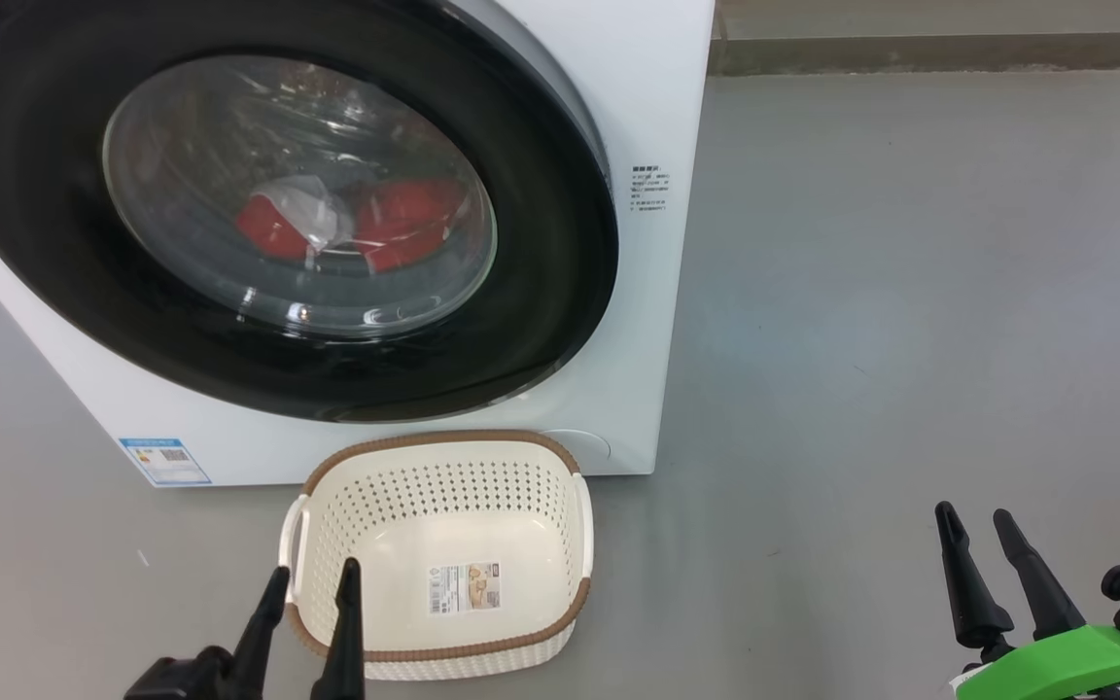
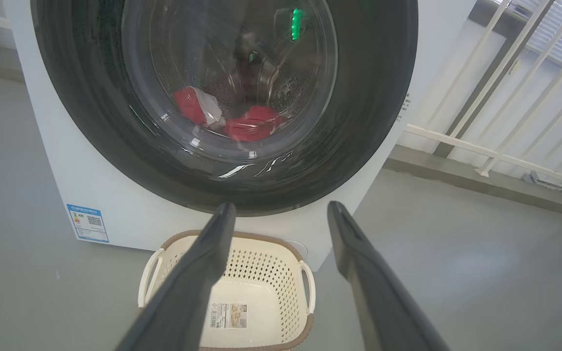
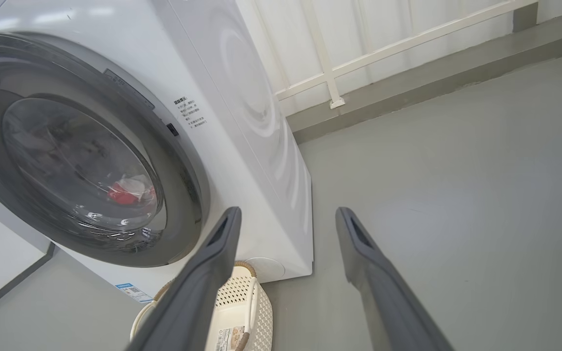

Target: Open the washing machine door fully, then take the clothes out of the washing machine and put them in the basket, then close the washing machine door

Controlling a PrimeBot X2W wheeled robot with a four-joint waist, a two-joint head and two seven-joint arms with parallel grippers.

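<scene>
Bare laundry corner: washing machine (image 1: 640, 97), grey floor (image 1: 910, 292).

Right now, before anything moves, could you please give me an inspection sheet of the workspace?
Surface: grey floor, carrying the washer and the basket.
Job's things: door shut; red clothes inside, behind the glass; basket in front of the washer, below the door, holding just a paper label.
Clutter: nothing seen.
Pincers: left pincer open, at the basket's near left corner, holding nothing; right pincer open, over bare floor to the right.
Cables: nothing seen.
Surroundings: white railing beyond the washer.
</scene>
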